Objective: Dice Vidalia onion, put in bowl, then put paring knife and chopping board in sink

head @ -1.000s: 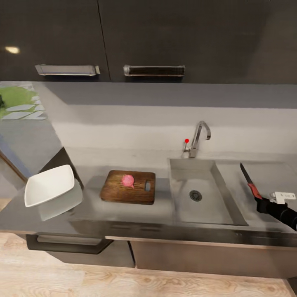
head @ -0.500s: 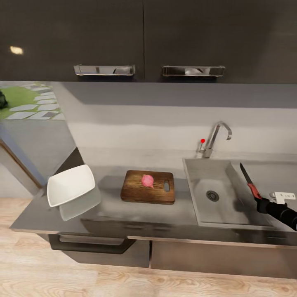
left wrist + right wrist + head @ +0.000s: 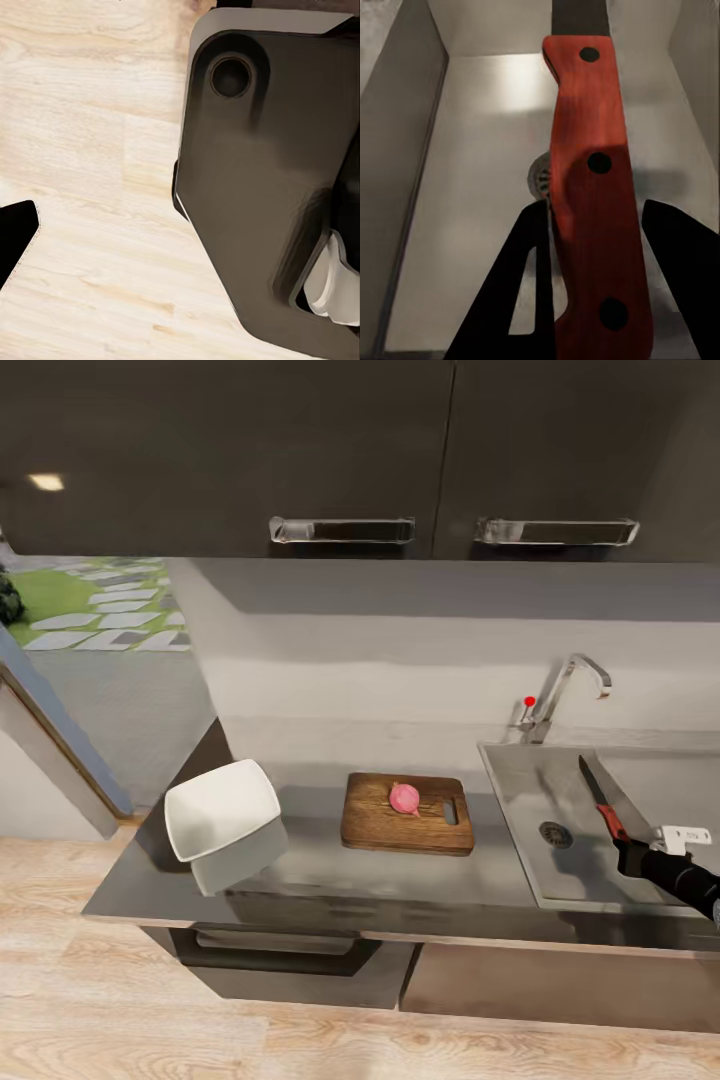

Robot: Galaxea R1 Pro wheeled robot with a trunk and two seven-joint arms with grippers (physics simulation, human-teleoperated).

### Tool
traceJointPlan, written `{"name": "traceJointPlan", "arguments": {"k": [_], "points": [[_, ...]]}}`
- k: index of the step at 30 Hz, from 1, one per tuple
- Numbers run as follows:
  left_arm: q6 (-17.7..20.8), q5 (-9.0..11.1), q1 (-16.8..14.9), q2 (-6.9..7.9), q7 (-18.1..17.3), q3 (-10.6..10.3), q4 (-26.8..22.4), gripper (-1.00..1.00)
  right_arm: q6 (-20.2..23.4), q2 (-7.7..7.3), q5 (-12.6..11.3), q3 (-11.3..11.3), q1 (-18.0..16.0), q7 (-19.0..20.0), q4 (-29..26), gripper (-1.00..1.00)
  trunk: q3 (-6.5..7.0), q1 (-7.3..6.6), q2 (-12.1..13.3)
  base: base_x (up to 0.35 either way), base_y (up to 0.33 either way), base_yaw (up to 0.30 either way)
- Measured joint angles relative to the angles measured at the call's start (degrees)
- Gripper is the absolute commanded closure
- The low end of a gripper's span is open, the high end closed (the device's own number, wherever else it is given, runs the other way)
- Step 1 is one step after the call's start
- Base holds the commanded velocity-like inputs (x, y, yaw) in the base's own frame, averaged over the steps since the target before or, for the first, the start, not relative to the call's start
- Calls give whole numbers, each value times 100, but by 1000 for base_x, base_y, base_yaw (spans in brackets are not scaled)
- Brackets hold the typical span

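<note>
Gripping the knife [image 3: 603, 803] by its red handle, the right claw [image 3: 628, 850] hangs over the sink [image 3: 520, 785] at the right end of the worktop [image 3: 330, 875] — dark blade angled up and away from the robot. From the head view the knife looks thin and small; the right wrist view gives what that one cannot: the red handle [image 3: 592, 195] with its three dark rivets runs between the black fingers [image 3: 521, 300], which press it on both sides, and below it lies the steel basin with the drain [image 3: 538, 178] peeking out beside the handle.

Over on the worktop the onion [image 3: 404, 798] sits whole on the board [image 3: 390, 830], near the slot hole — well apart from the knife. Left of the board stands the white bowl [image 3: 222, 808], tilted, by the worktop's end. The tap [image 3: 565, 695] with its red dot rises behind the sink, black cabinets [image 3: 230, 450] above.

The left wrist view looks down at the pale wood floor [image 3: 82, 150] and a dark part of the robot's body [image 3: 270, 172]; a black finger tip [image 3: 16, 236] shows at the edge, and whether that claw is spread or clenched I cannot tell.
</note>
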Motion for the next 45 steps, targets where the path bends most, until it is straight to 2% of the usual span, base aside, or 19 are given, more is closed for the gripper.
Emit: {"name": "traceJointPlan", "arguments": {"k": [3, 4, 6, 9, 13, 14, 15, 18, 21, 22, 24, 25, 27, 28, 31, 33, 35, 37, 45], "points": [[-271, 5, 0, 0, -1, 5, -4, -100, -277, 27, 14, 110, 0, -19, -12, 100, 0, 0, 0, 0, 302, 0], [-575, 33, 0, 0, 5, 4, -9, -100, -401, 33, 50, 303, -1, -39, -33, 100, 0, 0, 0, 0, 302, 0], [-783, 90, 4, 1, 10, 5, -15, -100, -495, 35, 81, 575, 0, -102, -61, 100, 0, 0, 0, 0, 302, 0], [-950, 178, 3, 8, 10, 2, -21, -100, -858, 173, 92, 1254, 0, -812, -389, 100, 0, 0, 1, -27, 302, 0], [-1166, 192, 5, 6, 8, -2, -19, -100, -1005, 249, 128, 1842, -1, -1687, -719, 100, 0, 0, 1, -18, 191, 0], [-1223, 194, 5, 9, 7, -2, -17, -100, -1035, 259, 226, 2067, 0, -1956, -774, 100, 0, 0, 1, -3, 41, 0], [-1258, 195, 5, 14, 6, -2, -15, -100, -1083, 263, 384, 2234, 0, -2226, -820, 100, 0, 0, 0, -2, 26, 0], [-1300, 196, 8, 28, 0, -2, -14, -100, -1168, 290, 783, 2376, 0, -2756, -952, 100, 0, 0, 0, -1, 11, 0], [-1641, 199, 10, 36, 3, -3, -14, -100, -1211, 562, 1385, 2417, 1, -3367, -1060, 100, 0, 0, 1, 0, 2, 0], [-1759, 200, 11, 33, 4, -3, -14, -100, -1222, 679, 1713, 2427, 1, -3511, -1075, 100, 0, 0, 1, 0, 0, 0], [-1837, 201, 11, 30, 4, -2, -14, -100, -1225, 836, 2226, 2435, -1, -3624, -1085, 100, 0, 0, 0, 0, 0, 0], [-1866, 201, 8, 26, 4, -3, -13, -100, -1227, 994, 2571, 2435, 0, -3685, -1089, 100, 0, 0, 0, 0, 0, 0], [-1886, 199, 9, 23, 4, -3, -13, -100, -1227, 1274, 2959, 2434, -1, -3774, -1092, 100, 0, 0, 0, 0, 0, 0], [-1893, 198, 10, 21, 4, -3, -13, -100, -1227, 1473, 3203, 2435, -1, -3868, -1090, 100, 0, 0, 0, 0, 0, 0], [-1899, 194, 11, 13, 4, -7, -13, -100, -1226, 1758, 3848, 2450, 0, -4087, -1089, 100, 0, 0, 0, 0, 0, 0], [-1900, 193, 9, 11, 4, -10, -13, -100, -1226, 1800, 4186, 2614, 0, -4135, -1082, 100, 0, 0, 0, 0, 0, 0], [-1900, 193, 8, 10, 1, -11, -13, -100, -1222, 1821, 4670, 3082, 1, -4185, -1082, 100, 0, 0, 0, 0, 0, 0], [-1900, 193, 6, 10, -1, -11, -14, -100, -1212, 1824, 4858, 3294, 1, -4209, -1085, 100, 0, 0, 0, 0, 0, 0], [-1907, 194, 9, 10, -2, -7, -14, -100, -1114, 1830, 5276, 4038, 0, -4157, -1087, 100, 0, 0, 0, 0, 0, 0]]}}
